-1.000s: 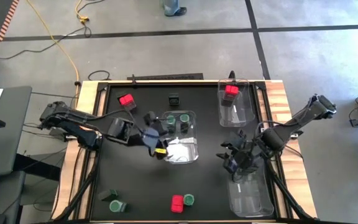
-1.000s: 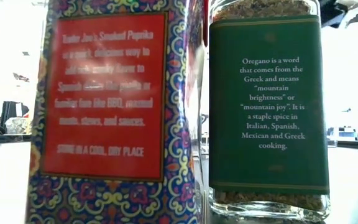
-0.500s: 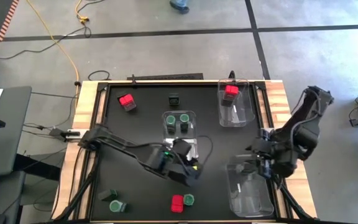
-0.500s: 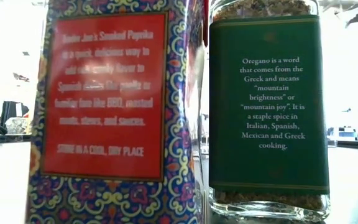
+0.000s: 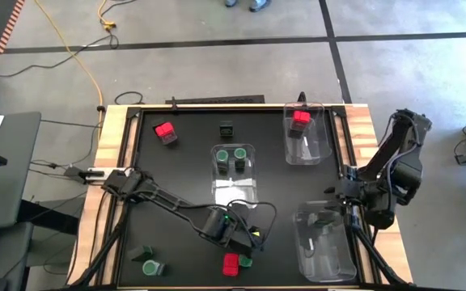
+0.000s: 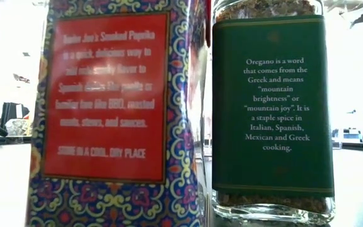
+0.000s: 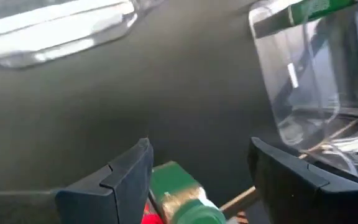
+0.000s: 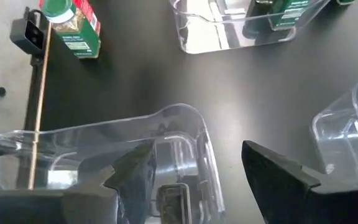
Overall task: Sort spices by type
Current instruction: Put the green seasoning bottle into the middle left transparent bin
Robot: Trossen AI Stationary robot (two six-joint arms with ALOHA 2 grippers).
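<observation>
Left tool [image 5: 245, 242] now nearer Oregano jar [image 6: 268, 107] (beside Smoked Paprika [image 6: 115, 110])

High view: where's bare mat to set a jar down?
Bare mat lies between the red box and the middle bin, and between that bin and the near-right bin. Crowded around the left gripper by the front pair.

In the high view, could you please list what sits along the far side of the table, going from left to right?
Red spice box → small dark spice jar → clear bin at the far right corner, with a red spice box inside it.
</observation>
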